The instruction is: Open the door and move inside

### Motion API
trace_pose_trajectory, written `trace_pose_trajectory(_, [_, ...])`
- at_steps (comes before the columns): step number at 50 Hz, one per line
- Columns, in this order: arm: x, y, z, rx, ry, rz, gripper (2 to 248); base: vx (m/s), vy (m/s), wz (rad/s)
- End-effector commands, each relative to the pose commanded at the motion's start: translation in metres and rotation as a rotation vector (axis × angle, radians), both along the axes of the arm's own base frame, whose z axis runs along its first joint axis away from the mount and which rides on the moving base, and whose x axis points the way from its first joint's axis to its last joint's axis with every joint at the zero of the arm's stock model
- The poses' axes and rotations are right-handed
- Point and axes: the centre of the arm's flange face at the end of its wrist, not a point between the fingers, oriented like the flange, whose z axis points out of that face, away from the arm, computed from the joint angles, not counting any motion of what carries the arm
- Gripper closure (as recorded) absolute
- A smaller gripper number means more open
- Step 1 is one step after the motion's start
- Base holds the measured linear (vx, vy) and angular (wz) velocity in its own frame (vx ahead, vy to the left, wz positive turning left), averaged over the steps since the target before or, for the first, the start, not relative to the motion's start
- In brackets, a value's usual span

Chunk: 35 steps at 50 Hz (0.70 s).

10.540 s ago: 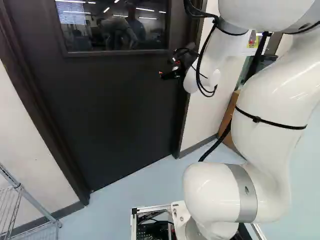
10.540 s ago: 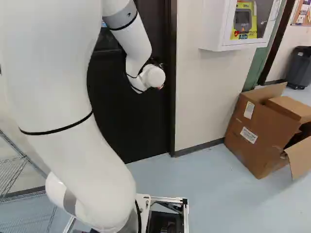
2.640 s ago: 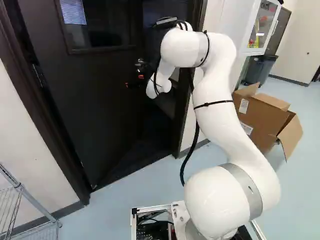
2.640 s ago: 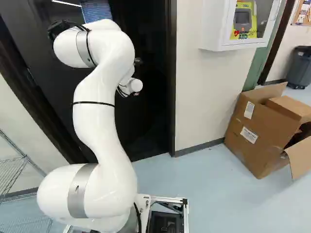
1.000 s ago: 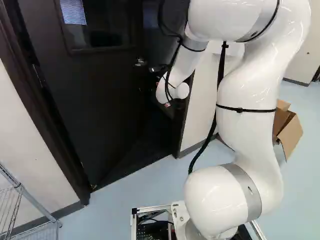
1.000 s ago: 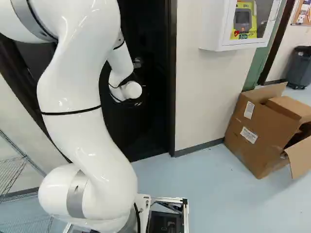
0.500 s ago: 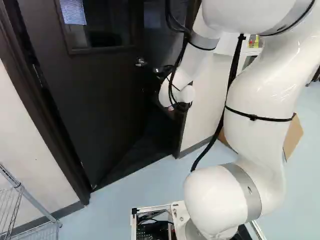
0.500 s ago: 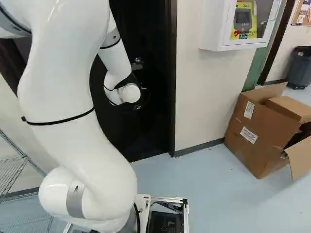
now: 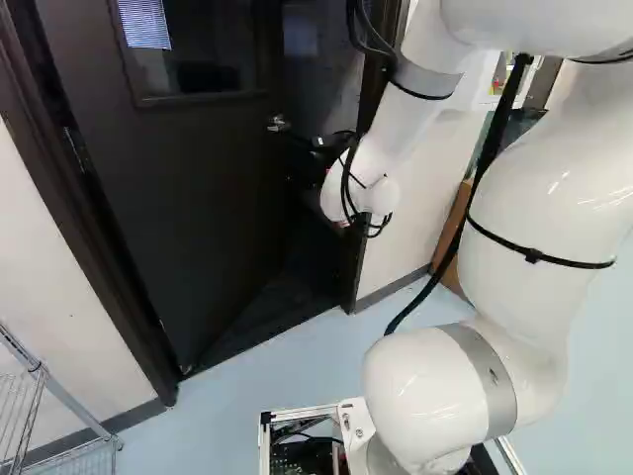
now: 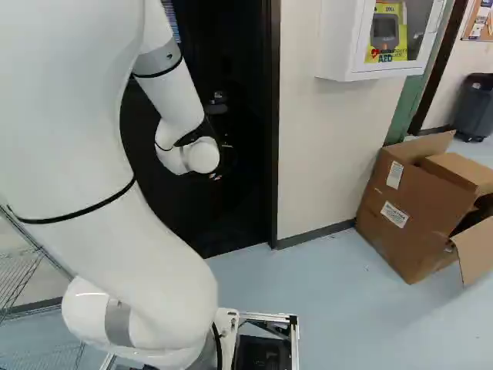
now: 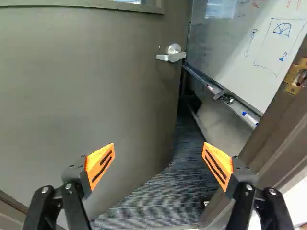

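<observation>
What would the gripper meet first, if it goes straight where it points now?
Probably the door, near its free edge and below the handle; the open gripper seems aimed there. Depth is unclear, so it might just clear that edge.

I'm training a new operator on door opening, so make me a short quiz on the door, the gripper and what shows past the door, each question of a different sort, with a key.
1. True or false: the door stands partly open.
2. Multiple choice: in the wrist view, the gripper is
A) shut on the lever handle
B) open, holding nothing
C) shut, holding nothing
3. Fill in the word: past the door, the wrist view shows a large ______ for writing on.

Key: 1 true; 2 B; 3 whiteboard
</observation>
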Motion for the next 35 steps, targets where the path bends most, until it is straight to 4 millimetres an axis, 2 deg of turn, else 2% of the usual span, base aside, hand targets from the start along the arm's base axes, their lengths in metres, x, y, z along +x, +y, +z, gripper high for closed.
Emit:
trace_pose_trajectory(14, [-0.030, -0.006, 0.000, -0.097, -0.030, 0.009, 3, 0.000, 0.000, 0.000])
trace_pose_trajectory(35, [-0.072, -0.017, -0.002, -0.106, -0.036, -0.027, 3, 0.000, 0.000, 0.000])
